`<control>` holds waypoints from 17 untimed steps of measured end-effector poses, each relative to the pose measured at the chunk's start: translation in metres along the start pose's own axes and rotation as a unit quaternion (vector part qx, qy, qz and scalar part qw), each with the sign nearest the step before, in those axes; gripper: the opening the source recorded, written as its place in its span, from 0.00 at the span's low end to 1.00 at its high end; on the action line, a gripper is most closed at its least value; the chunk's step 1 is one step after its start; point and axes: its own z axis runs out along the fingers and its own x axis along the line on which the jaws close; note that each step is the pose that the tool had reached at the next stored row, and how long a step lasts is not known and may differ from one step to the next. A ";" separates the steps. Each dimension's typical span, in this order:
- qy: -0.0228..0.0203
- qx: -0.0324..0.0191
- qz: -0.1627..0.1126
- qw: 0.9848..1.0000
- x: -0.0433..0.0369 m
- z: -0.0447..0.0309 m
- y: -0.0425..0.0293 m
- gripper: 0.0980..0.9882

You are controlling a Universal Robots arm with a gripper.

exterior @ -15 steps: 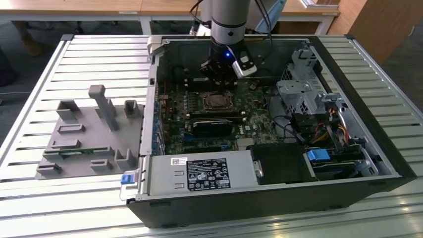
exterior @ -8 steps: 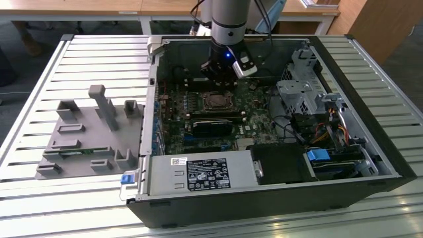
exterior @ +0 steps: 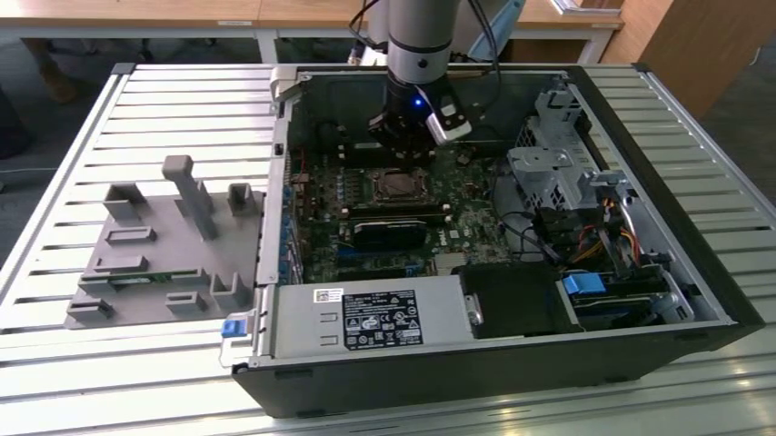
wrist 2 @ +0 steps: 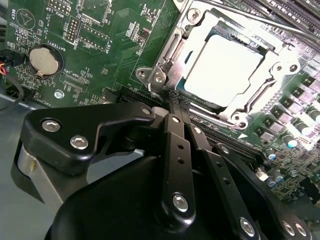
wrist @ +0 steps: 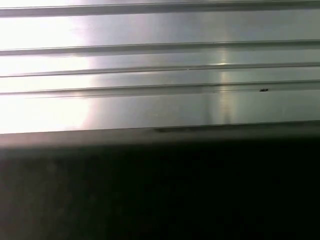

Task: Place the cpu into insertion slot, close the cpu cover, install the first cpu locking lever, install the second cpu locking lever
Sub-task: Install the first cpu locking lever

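The open computer case (exterior: 510,363) sits on the slatted table (exterior: 182,109), and the cpu (wrist 2: 222,67) lies seated in the insertion slot (wrist 2: 200,37) with the cpu cover (wrist 2: 260,97) down around it. The arm reaches straight down into the case, its tool (wrist 2: 172,102) pinched together with nothing between the fingers, its tip beside the socket's corner.

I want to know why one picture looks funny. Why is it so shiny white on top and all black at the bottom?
In the first wrist view, light glares off the ribbed metal surface, washing it white, while the lower half sits in deep shadow. In the second wrist view, the cpu looks bleached by reflected light. In the exterior view, the table slats near the front glare too.
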 end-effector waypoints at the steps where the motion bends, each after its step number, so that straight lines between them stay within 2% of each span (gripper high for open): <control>1: 0.000 0.000 0.000 1.000 0.0000 0.0002 0.0004 0.01; 5: -0.001 -0.001 0.000 1.000 -0.0002 -0.0015 0.0016 0.01; 10: 0.000 -0.001 0.000 1.000 -0.0003 -0.0144 0.0019 0.01; 17: 0.000 -0.001 0.000 1.000 -0.0010 -0.0148 -0.0006 0.01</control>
